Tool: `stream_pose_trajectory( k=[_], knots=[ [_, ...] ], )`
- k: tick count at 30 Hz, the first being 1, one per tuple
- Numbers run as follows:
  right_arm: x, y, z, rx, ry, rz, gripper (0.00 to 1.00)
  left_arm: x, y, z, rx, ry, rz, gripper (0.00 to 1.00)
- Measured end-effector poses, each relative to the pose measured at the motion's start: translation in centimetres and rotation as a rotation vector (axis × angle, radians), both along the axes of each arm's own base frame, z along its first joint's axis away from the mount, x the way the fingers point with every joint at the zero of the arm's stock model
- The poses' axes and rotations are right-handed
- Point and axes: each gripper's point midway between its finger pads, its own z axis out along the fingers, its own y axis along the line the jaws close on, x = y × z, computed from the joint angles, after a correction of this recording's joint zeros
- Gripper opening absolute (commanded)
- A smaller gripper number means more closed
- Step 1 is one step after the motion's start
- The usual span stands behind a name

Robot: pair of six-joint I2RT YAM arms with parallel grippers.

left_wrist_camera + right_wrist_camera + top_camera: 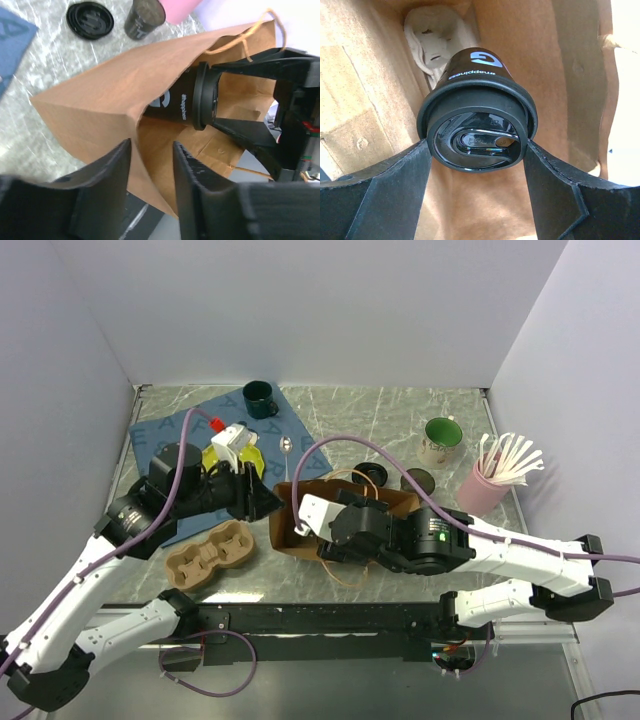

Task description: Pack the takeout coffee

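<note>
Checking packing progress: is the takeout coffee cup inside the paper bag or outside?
Inside. The takeout coffee cup lies within the brown paper bag, lid toward its mouth, the right gripper clamping the lid.

Takeout coffee (480,95) inside bag (100,95), mid-table
Lying lid-outward in the bag's mouth, pinched at the lid between right gripper (477,147) fingers; left gripper (151,150) at the bag's left edge, jaws apart; cup carrier (212,555) left of bag; cloth (160,435) behind carrier, mug (260,398) on its far edge; loose lid (370,476) and open cup (418,481) just behind bag; second mug (440,442) and stirrer holder (480,490) far right
</note>
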Motion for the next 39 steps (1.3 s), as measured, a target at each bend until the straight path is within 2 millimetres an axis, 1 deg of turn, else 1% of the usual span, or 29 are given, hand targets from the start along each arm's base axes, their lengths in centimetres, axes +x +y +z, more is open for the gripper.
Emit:
stream_pose_trajectory(
  k=[1,2,4,6,10,12,13,15,16,19,20,23,27,30,33,37,39],
  knots=[
    [-0.1,0.1,0.1,0.001,-0.006,0.002,0.47,-0.1,0.1,-0.2,-0.004,0.011,0.003,0.49],
    [-0.1,0.1,0.1,0.001,-0.009,0.005,0.47,-0.3,0.1,-0.6,-0.004,0.024,0.006,0.56],
    [-0.1,0.2,0.2,-0.004,-0.028,-0.003,0.47,-0.9,0.5,-1.4,-0.001,0.056,0.016,0.58],
    [0.0,0.3,0.2,-0.014,-0.05,-0.017,0.47,-1.3,0.9,-1.8,0.002,0.081,0.03,0.59],
    [-0.1,0.6,-0.2,-0.032,-0.076,-0.028,0.47,-1.8,1.7,-1.8,0.002,0.089,0.056,0.56],
    [-0.5,0.5,-0.7,-0.044,-0.08,-0.025,0.47,-1.7,1.7,-1.8,-0.002,0.095,0.069,0.49],
    [-0.7,0.5,-1.0,-0.052,-0.08,-0.019,0.47,-1.7,1.7,-1.8,-0.004,0.098,0.073,0.36],
    [-1.2,0.6,-1.4,-0.058,-0.075,-0.014,0.47,-1.6,1.6,-1.9,-0.005,0.111,0.078,0.28],
    [-1.4,0.6,-1.5,-0.06,-0.073,-0.009,0.47,-1.6,1.6,-1.9,-0.006,0.114,0.079,0.22],
    [-2.1,1.0,-1.5,-0.048,-0.068,0.0,0.47,-1.6,1.3,-1.8,-0.019,0.11,0.065,0.14],
    [-2.3,1.1,-1.6,-0.045,-0.069,0.003,0.47,-1.7,1.1,-1.7,-0.028,0.102,0.054,0.09],
    [-2.8,1.4,-1.8,-0.047,-0.075,0.014,0.47,-2.0,1.0,-1.7,-0.051,0.058,0.021,0.06],
    [-2.6,1.0,-2.6,-0.088,-0.103,0.017,0.47,-2.7,0.8,-2.2,-0.048,0.011,-0.043,0.05],
    [-2.2,0.9,-2.6,-0.103,-0.13,0.015,0.48,-2.5,0.5,-2.4,-0.029,-0.02,-0.077,0.01],
    [-2.0,0.6,-2.7,-0.113,-0.144,0.004,0.48,-2.3,0.3,-2.5,-0.018,-0.05,-0.101,0.01],
    [-1.9,-0.1,-3.3,-0.137,-0.147,-0.005,0.48,-2.6,0.7,-2.5,-0.022,-0.119,-0.111,0.01],
    [-1.8,-0.4,-3.3,-0.142,-0.149,-0.009,0.49,-3.0,1.1,-2.4,-0.02,-0.153,-0.116,0.01]
  ],
)
